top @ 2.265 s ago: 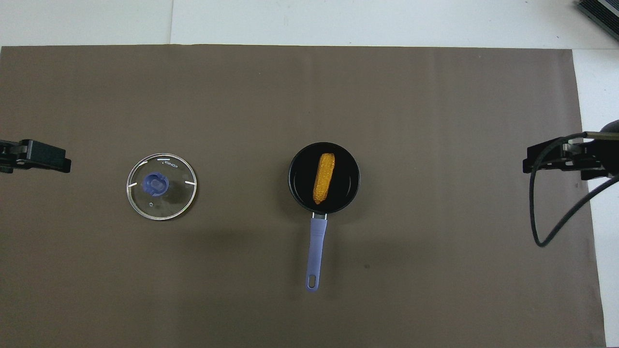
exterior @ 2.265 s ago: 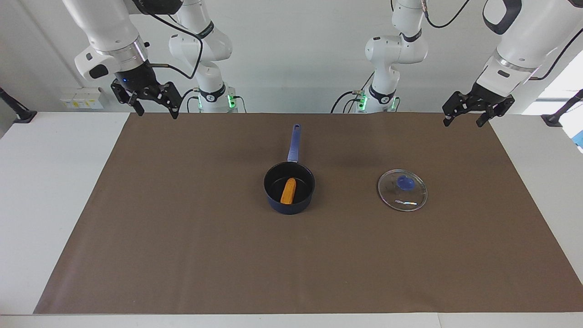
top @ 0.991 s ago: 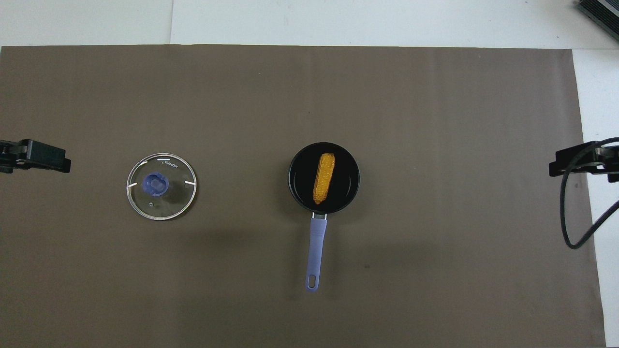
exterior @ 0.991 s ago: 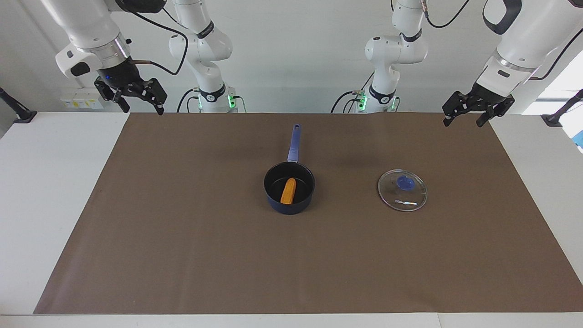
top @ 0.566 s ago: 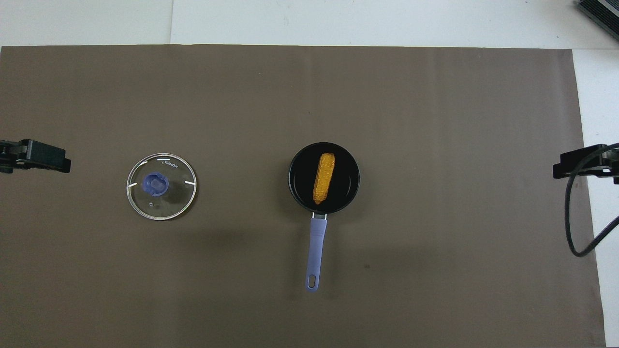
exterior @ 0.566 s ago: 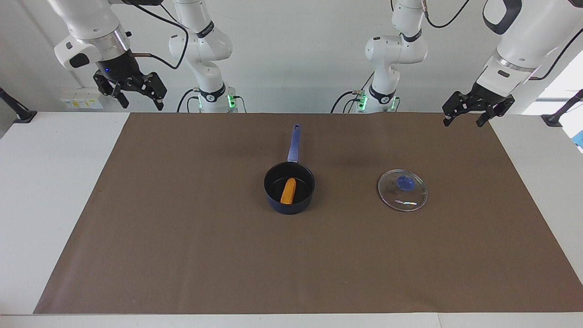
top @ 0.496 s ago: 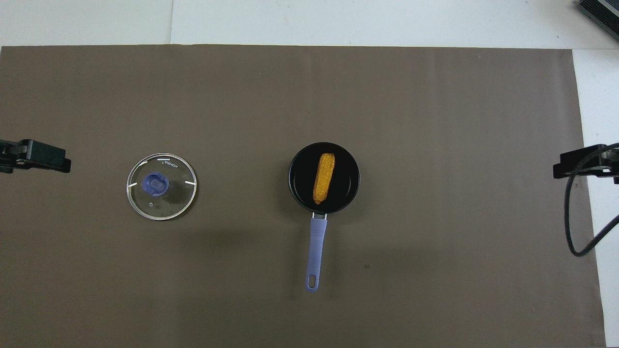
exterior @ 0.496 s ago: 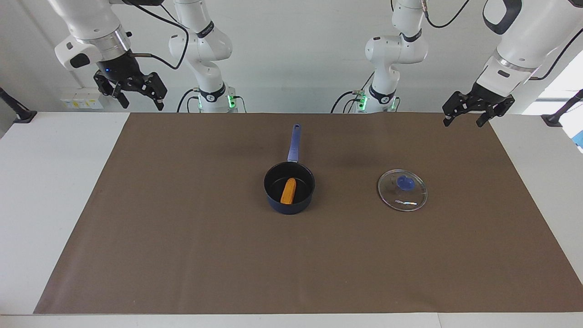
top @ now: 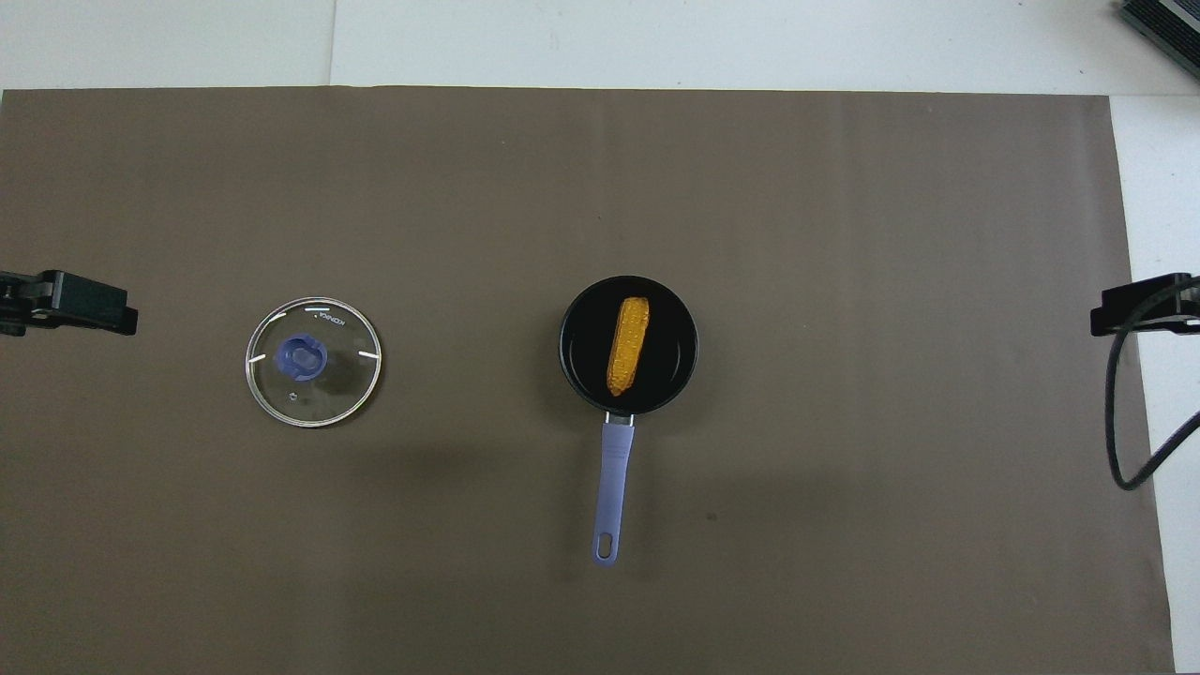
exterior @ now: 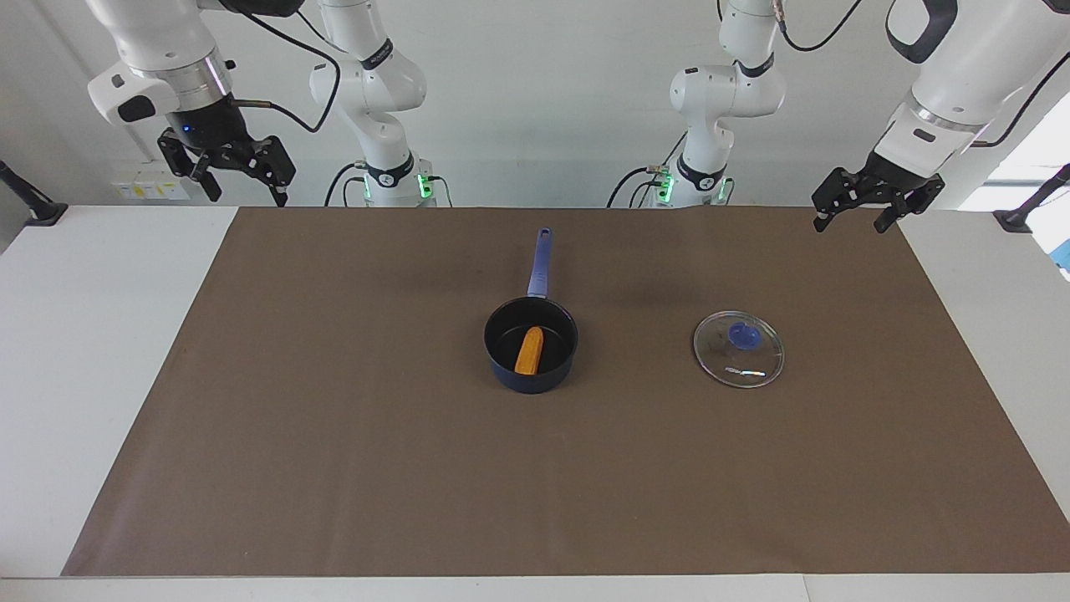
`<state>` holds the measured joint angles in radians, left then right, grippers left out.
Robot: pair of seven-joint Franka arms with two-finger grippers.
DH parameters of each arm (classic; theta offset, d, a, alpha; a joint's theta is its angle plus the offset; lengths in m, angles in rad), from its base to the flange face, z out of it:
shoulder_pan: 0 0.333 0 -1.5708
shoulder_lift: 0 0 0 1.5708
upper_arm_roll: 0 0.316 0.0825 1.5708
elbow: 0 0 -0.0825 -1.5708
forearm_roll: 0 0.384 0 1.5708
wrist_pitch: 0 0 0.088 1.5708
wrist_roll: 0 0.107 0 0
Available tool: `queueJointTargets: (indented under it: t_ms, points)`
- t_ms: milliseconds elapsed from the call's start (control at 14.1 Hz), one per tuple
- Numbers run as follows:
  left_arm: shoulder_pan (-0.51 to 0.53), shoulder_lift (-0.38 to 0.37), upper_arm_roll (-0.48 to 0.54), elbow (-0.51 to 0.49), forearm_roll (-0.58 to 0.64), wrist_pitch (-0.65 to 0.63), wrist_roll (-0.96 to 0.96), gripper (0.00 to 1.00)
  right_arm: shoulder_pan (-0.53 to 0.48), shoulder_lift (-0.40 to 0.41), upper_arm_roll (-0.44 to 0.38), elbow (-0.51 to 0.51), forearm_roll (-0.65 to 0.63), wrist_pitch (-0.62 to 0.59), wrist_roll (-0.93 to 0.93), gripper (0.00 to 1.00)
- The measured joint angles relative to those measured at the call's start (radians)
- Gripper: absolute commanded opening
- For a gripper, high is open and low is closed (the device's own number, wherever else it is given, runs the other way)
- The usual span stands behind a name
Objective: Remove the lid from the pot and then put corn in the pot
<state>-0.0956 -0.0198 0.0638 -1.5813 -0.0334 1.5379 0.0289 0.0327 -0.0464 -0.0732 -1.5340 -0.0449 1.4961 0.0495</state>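
The dark blue pot [exterior: 508, 376] [top: 574, 380] stands uncovered mid-mat, its long handle [top: 614, 487] pointing toward the robots. The yellow-orange corn [exterior: 529, 350] [top: 628, 346] lies inside it. The clear glass lid [exterior: 739, 361] [top: 313, 394] with its blue knob lies flat on the mat beside the pot, toward the left arm's end. My left gripper [exterior: 850, 221] hangs open and empty over the middle of the mat's edge at that end. My right gripper [exterior: 242, 191] hangs open and empty, raised near the middle of the mat's edge at the right arm's end.
A brown mat [exterior: 334, 460] covers most of the white table [exterior: 84, 376], which shows bare at both ends. A black cable [top: 1120, 441] loops down from the right arm over the mat's edge. A dark object [top: 1162, 23] sits at one far corner.
My right gripper has risen and drawn away from the pot toward the right arm's end of the table. The left arm, pot, corn and lid have stayed put.
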Motion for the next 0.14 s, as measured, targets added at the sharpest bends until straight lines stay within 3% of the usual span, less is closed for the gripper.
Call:
queueJointTargets:
  t_ms: [142]
  points:
    - [0.0,0.0,0.0,0.0,0.0,0.001,0.0,1.0,0.003,0.0,0.002,0.0,0.004,0.0,0.0,1.0]
